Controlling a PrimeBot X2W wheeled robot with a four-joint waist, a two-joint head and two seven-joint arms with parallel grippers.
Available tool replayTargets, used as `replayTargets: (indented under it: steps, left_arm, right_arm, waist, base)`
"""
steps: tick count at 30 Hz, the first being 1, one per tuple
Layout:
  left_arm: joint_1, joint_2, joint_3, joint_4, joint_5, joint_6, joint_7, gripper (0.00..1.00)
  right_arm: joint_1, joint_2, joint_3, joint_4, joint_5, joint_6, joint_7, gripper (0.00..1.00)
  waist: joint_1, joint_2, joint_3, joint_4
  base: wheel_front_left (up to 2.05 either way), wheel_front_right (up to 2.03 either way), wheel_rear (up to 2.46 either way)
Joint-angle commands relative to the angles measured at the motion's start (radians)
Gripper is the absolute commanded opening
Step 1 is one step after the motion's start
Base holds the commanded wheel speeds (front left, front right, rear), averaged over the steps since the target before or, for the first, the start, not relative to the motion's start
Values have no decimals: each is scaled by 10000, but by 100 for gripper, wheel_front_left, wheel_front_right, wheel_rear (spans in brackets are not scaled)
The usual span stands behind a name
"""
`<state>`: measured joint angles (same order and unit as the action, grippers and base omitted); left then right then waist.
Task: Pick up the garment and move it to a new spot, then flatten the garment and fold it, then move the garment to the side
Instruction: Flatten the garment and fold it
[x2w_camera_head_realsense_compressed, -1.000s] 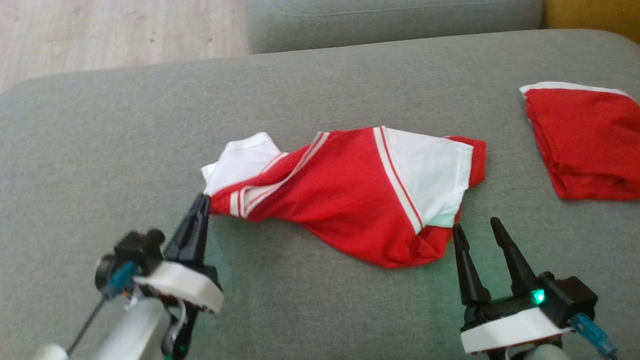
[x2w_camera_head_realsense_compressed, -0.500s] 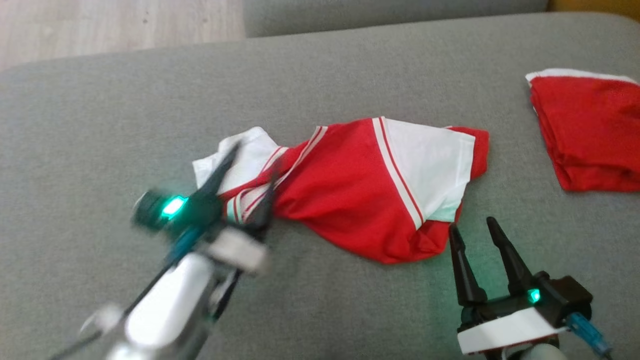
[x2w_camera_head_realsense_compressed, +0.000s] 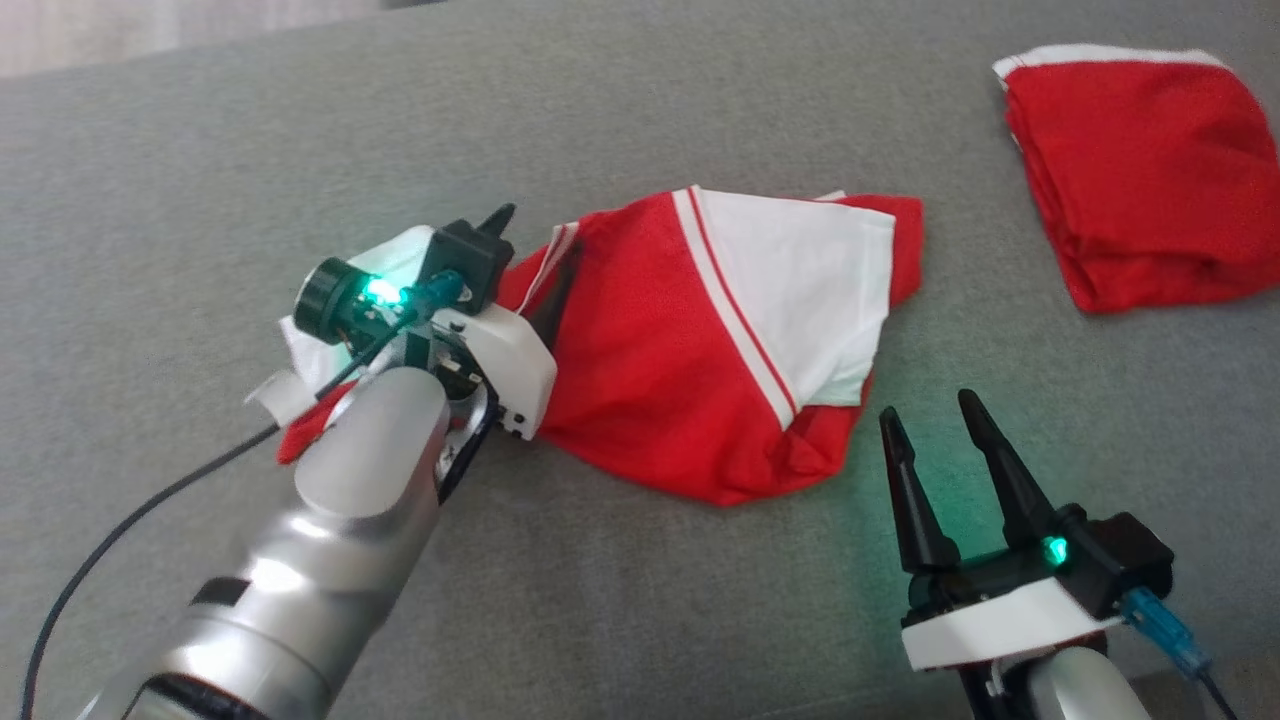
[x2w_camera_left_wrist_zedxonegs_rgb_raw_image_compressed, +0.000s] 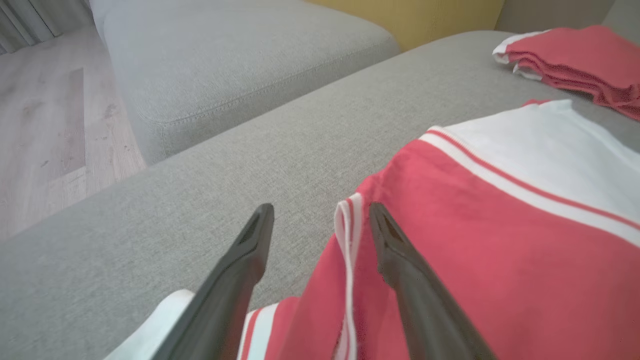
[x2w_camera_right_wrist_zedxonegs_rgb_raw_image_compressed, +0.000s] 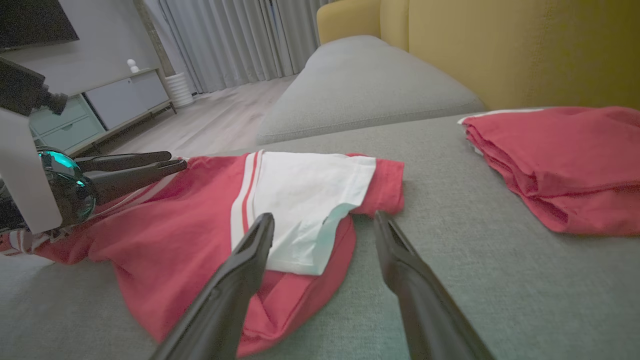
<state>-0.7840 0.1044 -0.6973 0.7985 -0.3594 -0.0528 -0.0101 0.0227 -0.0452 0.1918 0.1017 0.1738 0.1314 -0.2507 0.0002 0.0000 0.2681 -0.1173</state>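
Head view shows my left gripper (x2w_camera_head_realsense_compressed: 535, 245) low over the left end of the red-and-white garment (x2w_camera_head_realsense_compressed: 650, 390), which lies crumpled mid-way across the grey cushion (x2w_camera_head_realsense_compressed: 650, 600). My left jaws stand wide apart. In the left wrist view a white-striped edge rises between them, not pinched. My right gripper (x2w_camera_head_realsense_compressed: 930, 408) sits on the near side of the garment's right end, jaws apart and holding nothing. A folded red cloth (x2w_camera_head_realsense_compressed: 1130, 180) lies at the far right.

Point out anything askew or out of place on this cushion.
The red-and-white garment lies twisted and crumpled, not flat: its left end is bunched under the left gripper, and a striped fold stands up between the open fingers. The folded red garment to the right looks neat.
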Motion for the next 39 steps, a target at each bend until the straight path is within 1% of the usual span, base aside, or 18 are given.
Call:
replayTargets:
  steps: [1, 3, 4, 5, 6, 7, 10, 14, 17, 20, 23, 26, 29, 31, 34, 36, 39]
  left_arm:
    - [-574, 26, 283, 148, 28, -42, -45, 100]
    - [-688, -63, 331, 614, -186, -234, -145, 100]
    - [-771, -162, 272, 998, -460, -514, -157, 100]
    - [-797, -217, 202, 1126, -606, -616, -153, 50]
    - [-823, -265, 101, 1201, -735, -685, -170, 10]
    - [-848, -301, -23, 1261, -842, -726, -191, 0]
    - [-977, -372, -391, 1265, -1162, -768, -378, 0]
    - [-1215, -424, -875, 778, -1759, -773, -625, 0]
    - [-1827, -351, -1519, 156, -2083, -775, -704, 0]
    - [-2680, -193, -1872, -491, -2261, -776, -873, 0]
    - [-3571, -52, -1984, -1163, -2417, -777, -1112, 0]
    - [-4345, 59, -1735, -1627, -2441, -777, -1478, 0]
    - [-4767, 101, -1302, -1947, -2620, -649, -1734, 0]
    - [-4691, 141, -981, -2047, -2927, -497, -1753, 0]
    - [-3978, 253, -586, -2130, -3526, -240, -1681, 0]
    - [-3067, 320, -361, -2206, -4043, -74, -1636, 0]
    - [-1165, 471, -112, -2328, -4933, 73, -1569, 0]
  right_arm:
    - [-279, -51, 212, -311, -94, -7, -111, 100]
    - [-287, -51, 227, -301, -93, -7, -111, 100]
    - [-288, -51, 224, -287, -87, -7, -111, 100]
    - [-284, -51, 217, -274, -85, -7, -111, 100]
    - [-272, -51, 209, -257, -84, -7, -111, 100]
    - [-255, -51, 205, -236, -78, -7, -111, 100]
    - [-228, -51, 268, -195, -39, -7, -111, 100]
    - [-240, -51, 366, -161, 59, -7, -111, 100]
    - [-239, -51, 460, -137, 192, -7, -111, 100]
    - [-179, -51, 478, -126, 336, -7, -111, 100]
    - [-70, -51, 470, -122, 462, -7, -111, 100]
    - [76, -51, 462, -96, 509, -7, -111, 100]
    - [242, -51, 392, -106, 520, -7, -111, 100]
    - [332, -51, 345, -112, 500, -7, -111, 100]
    - [455, -51, 256, -148, 478, -7, -111, 100]
    - [552, -51, 196, -178, 455, -7, -111, 100]
    - [668, -51, 72, -247, 427, -7, -111, 100]
  waist:
    - [-2, 0, 174, -207]
    - [-2, 0, 194, -283]
    - [-2, 0, 189, -323]
    - [-2, 0, 161, -330]
    - [-2, 0, 124, -331]
    - [-2, 0, 69, -333]
    - [-2, 0, -146, -366]
    - [-2, 0, -402, -437]
    - [-2, 0, -656, -536]
    - [-2, 0, -922, -645]
    - [-2, 0, -1191, -719]
    - [-2, 0, -1462, -707]
    - [-2, 0, -1724, -581]
    - [-2, 0, -1876, -456]
    - [-2, 0, -2063, -192]
    - [-2, 0, -2148, 1]
    - [-2, 0, -2123, 313]
  base:
    - [0, 0, 0]
    - [0, 0, 0]
    - [0, 0, 0]
    - [0, 0, 0]
    - [0, 0, 0]
    - [0, 0, 0]
    - [0, 0, 0]
    - [0, 0, 0]
    - [0, 0, 0]
    - [0, 0, 0]
    - [0, 0, 0]
    - [0, 0, 0]
    - [0, 0, 0]
    - [0, 0, 0]
    - [0, 0, 0]
    - [0, 0, 0]
    - [0, 0, 0]
